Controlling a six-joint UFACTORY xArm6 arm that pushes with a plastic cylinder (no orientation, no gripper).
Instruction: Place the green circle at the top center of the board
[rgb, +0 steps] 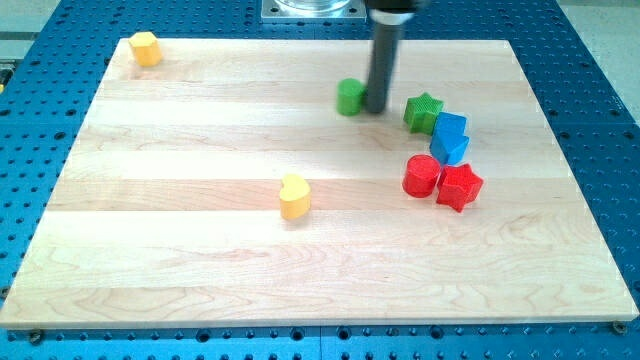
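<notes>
The green circle (350, 97) is a small round green block near the view's top, a little right of the board's middle. My tip (376, 107) stands right against its right side, touching or nearly touching it. The dark rod rises from the tip to the view's top edge and hides a sliver of the block's right side.
A green star (423, 112), a blue block (450, 137), a red circle (421, 176) and a red star (459, 186) cluster to the right of my tip. A yellow heart (294, 195) lies mid-board. A yellow block (146, 48) sits at the wooden board's (200, 260) top left corner.
</notes>
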